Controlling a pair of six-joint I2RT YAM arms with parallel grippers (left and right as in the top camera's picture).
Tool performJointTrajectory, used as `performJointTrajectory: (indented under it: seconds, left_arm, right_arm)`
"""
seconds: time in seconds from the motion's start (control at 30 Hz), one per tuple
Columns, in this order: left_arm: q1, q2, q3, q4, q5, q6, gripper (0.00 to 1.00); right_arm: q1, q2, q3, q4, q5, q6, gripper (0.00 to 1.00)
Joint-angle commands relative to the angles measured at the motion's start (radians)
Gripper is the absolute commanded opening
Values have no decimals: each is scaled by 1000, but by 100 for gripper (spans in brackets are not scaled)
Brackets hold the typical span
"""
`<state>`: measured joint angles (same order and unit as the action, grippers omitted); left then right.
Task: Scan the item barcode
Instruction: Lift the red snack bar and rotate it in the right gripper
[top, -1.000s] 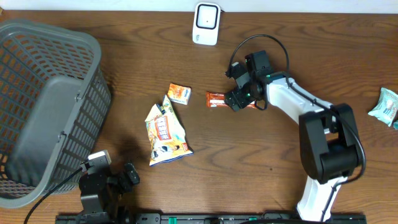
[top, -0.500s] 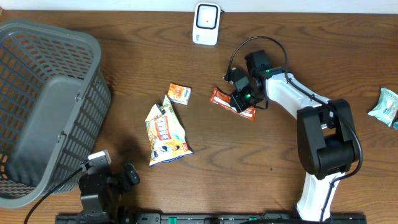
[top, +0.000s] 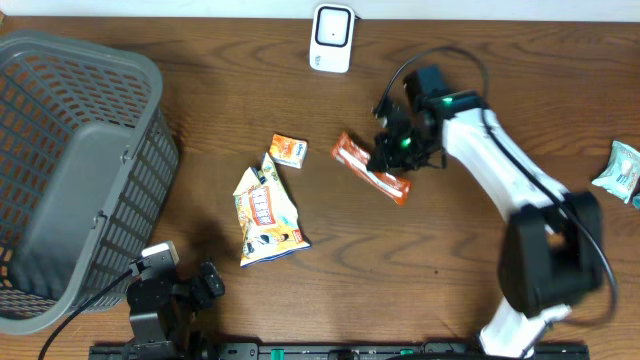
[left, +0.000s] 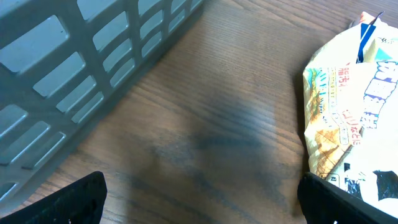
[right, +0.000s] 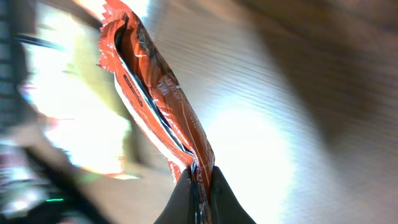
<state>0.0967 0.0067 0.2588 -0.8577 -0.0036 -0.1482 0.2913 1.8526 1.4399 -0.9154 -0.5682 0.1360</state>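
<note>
Brown wooden counter (top: 200, 100), seen from above. An orange snack bar (top: 372, 168) is near its middle, clamped about halfway along in my right jaws, not far from the white scanner (top: 331, 38) at the far edge. My left jaws stand wide apart, empty, beside the grey basket (top: 60, 150). I should turn the wrapper's barcode face, which I cannot see, squarely toward the scanner, keeping it flat.

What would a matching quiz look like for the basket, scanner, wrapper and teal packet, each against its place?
Things:
1. basket
2. scanner
3. wrapper
4. teal packet

Places:
A. held in the right pincer
B. left side of the table
C. right edge of the table
D. far edge, middle

Pairs: 1-B, 2-D, 3-A, 4-C
</note>
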Motion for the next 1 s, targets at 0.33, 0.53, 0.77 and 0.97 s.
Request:
performJointTrajectory:
  seconds: [0.33,0.53,0.77,0.97]
  left_arm:
    - [5,-2,-17,-46,-8,20,98]
    - [5,-2,-17,-46,-8,20,98]
    - [5,-2,-17,-46,-8,20,98]
    - [5,-2,-17,-46,-8,20,98]
  right_arm:
    - [5,-221,30,35,-43,547,1]
    - [5,-220,30,32,-167,619,1]
    - [8,-220,30,13,-138,623,1]
    - [12,-222,30,31,-134,558,1]
